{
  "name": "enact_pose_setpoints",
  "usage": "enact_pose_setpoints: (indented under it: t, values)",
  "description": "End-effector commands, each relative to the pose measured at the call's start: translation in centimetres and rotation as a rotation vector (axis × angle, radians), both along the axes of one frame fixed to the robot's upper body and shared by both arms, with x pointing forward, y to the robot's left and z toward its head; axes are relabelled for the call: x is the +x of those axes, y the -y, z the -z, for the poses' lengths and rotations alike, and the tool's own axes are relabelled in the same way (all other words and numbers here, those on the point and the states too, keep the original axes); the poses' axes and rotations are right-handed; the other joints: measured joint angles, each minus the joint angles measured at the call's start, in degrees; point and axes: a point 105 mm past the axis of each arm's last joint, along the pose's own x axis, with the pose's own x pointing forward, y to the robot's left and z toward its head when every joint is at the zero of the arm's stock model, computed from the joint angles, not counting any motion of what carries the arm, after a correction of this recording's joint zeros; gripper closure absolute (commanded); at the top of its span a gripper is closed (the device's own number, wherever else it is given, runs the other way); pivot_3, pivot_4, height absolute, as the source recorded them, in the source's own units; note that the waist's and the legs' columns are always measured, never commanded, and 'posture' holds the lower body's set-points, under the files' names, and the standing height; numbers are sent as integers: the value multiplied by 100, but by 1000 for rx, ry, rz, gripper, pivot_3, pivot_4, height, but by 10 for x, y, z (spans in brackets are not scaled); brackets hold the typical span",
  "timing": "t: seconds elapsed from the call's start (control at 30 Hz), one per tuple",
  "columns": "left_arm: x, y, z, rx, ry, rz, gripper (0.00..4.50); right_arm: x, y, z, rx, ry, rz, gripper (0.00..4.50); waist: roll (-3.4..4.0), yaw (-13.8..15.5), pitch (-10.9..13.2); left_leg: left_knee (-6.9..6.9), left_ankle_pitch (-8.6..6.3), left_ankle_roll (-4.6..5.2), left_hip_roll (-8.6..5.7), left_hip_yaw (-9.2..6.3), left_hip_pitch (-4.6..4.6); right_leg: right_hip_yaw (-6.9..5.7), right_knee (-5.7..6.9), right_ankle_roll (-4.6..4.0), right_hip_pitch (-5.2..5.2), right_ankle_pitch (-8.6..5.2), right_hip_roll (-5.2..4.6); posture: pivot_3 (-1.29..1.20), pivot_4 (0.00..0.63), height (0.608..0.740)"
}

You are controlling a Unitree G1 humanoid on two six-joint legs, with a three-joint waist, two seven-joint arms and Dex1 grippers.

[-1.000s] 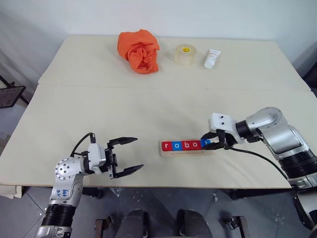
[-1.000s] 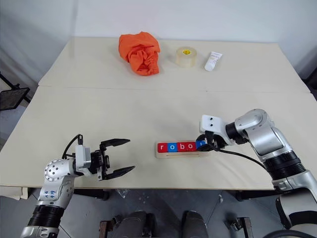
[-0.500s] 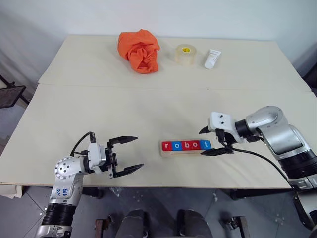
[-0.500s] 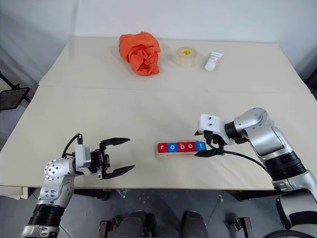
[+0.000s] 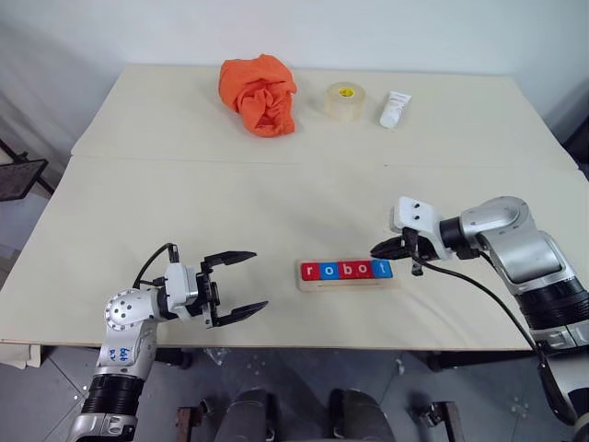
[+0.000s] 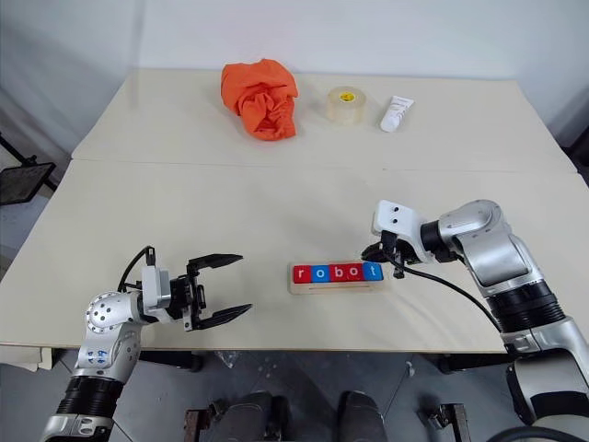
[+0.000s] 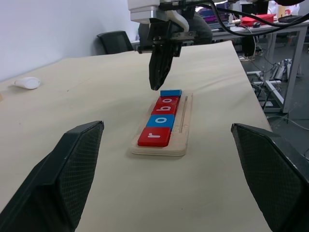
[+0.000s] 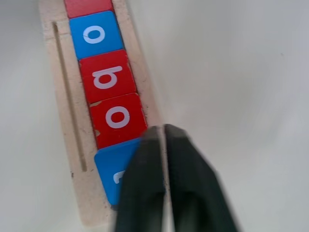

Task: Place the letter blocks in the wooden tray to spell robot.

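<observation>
Pale wood frames the finished word: from the head camera, the wooden tray (image 5: pixel 348 281) sits near the table's (image 5: pixel 184 184) front edge, the letter blocks (image 5: pixel 346 270) lined up inside reading r-o-b-o-t. Off its left end, the left gripper (image 5: pixel 237 284) hangs with fingers spread wide. From the left wrist, the right gripper (image 7: pixel 158 79) hovers just above the tray's far end. From the right wrist, its fingers (image 8: pixel 190 188) are pressed together (holding nothing) over the end blue block (image 8: pixel 111 171).
</observation>
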Motion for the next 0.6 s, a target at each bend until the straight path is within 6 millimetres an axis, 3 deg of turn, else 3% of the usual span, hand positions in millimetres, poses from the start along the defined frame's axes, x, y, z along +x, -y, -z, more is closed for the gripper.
enact_pose_setpoints:
  t: [0.03,0.4,0.5,0.6]
  values:
    - [-4,1,-4,3,30,6,0,0,-2,-5,2,31,-13,4485,0,0,0,0,0,0,0,0,0,0,1,0,0,0,0,0,150,740]
    - [-2,1,-3,3,28,4,0,-3,7,5,-40,16,-3,4485,0,4,0,0,0,0,0,0,0,0,0,0,0,0,0,0,150,740]
    - [-1,1,-3,2,28,6,0,-3,9,4,-37,24,2,4485,0,5,0,0,0,0,0,0,0,0,0,0,1,0,0,0,150,740]
    - [1,2,-3,2,30,10,0,2,3,-11,12,84,13,4485,0,3,0,0,0,0,0,0,0,0,1,0,1,0,0,0,150,740]
